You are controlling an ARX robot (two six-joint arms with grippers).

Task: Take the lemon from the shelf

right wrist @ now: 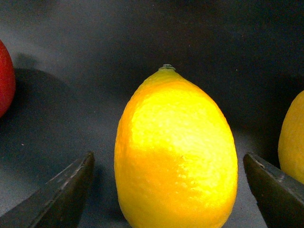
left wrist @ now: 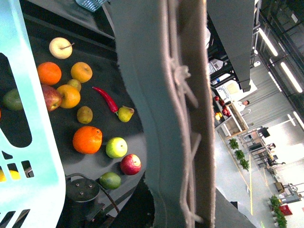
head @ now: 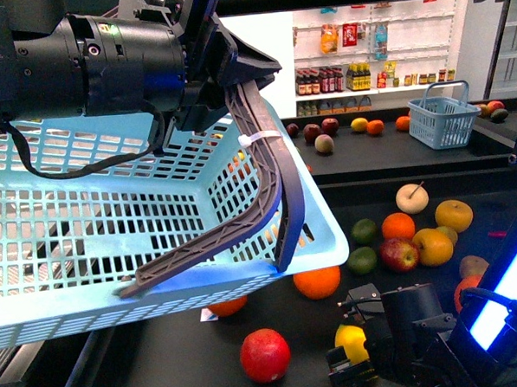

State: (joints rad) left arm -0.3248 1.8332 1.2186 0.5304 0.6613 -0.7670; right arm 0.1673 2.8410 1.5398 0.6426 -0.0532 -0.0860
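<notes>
Right pincer [right wrist: 168, 161] held apart, lemon [right wrist: 175, 152] centred in the gap, not gripped. Basket handle [head: 268, 180] clamped in left pincer [head: 216, 87].

Black shelf tray [head: 176, 358] has loose produce sitting right on it: lemon [head: 351, 339], red apple [head: 265, 355], orange [head: 317, 282], lime [head: 363, 260], red chili pepper [left wrist: 105, 98].

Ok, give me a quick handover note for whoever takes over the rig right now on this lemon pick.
Left gripper: shut on the handle of the light blue basket, which it holds up over the shelf.
Right gripper: open, low on the shelf, one finger on each side of the lemon, with gaps showing on both sides.
Lemon: resting on the dark tray, not gripped.
Done: gripper lined up around the lemon.
Left: close on the lemon and lift it off the shelf.
</notes>
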